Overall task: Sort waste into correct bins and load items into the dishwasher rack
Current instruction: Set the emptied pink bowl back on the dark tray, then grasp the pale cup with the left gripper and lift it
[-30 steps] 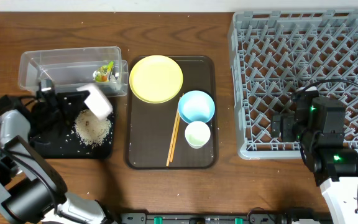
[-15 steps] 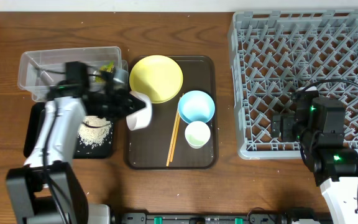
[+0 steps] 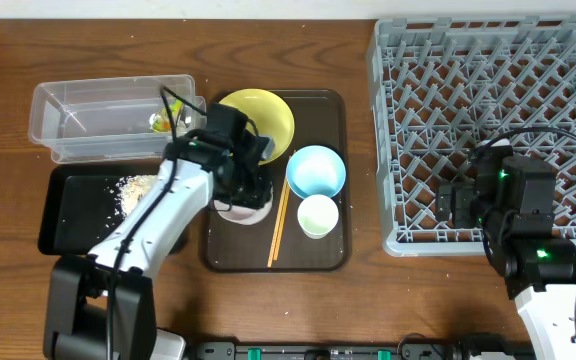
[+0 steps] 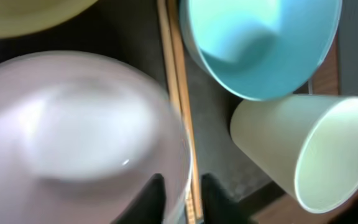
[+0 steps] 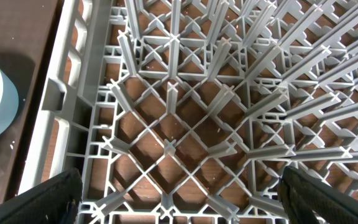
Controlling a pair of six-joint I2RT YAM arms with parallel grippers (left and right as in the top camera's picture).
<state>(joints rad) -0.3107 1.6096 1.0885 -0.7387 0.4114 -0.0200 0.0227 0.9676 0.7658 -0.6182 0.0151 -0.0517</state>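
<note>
Wooden counter, overhead view.

- Grey dishwasher rack (image 3: 380, 120) fills the right of the frame; no dishes show among its pegs.
- Right gripper (image 5: 185, 200) hangs over the rack's lower left corner. Its jaws are spread wide, one fingertip at each bottom corner of the wrist view, with only lattice and pegs between them.
- Dark brown serving tray (image 3: 318, 262) sits at centre.
  - The yellow plate (image 3: 273, 112) lies at its upper end, partly hidden by the left arm.
  - The light blue bowl (image 3: 316, 170) is below and right of the plate.
  - The small whitish cup (image 3: 318, 215) is just below the blue bowl.
  - The wooden chopsticks (image 3: 278, 232) lie lengthwise, left of the blue bowl and cup.
- White bowl (image 4: 73, 130) rests on the serving tray, left of the chopsticks and below the plate. Its pinkish inside faces the wrist camera, so it appears mouth up.
- Left gripper (image 4: 182, 186) is directly over this bowl. Its jaws are slightly apart and straddle the bowl's rim. Blur keeps me from telling whether they press it.
- Clear plastic tub (image 3: 108, 85) is at upper left, with the green-and-orange wrapper (image 3: 160, 120) inside at its right end.
- Black tray (image 3: 73, 225) lies just below the tub. The rice-like crumbs (image 3: 133, 190) are heaped toward its upper right, partly under the left arm.
</note>
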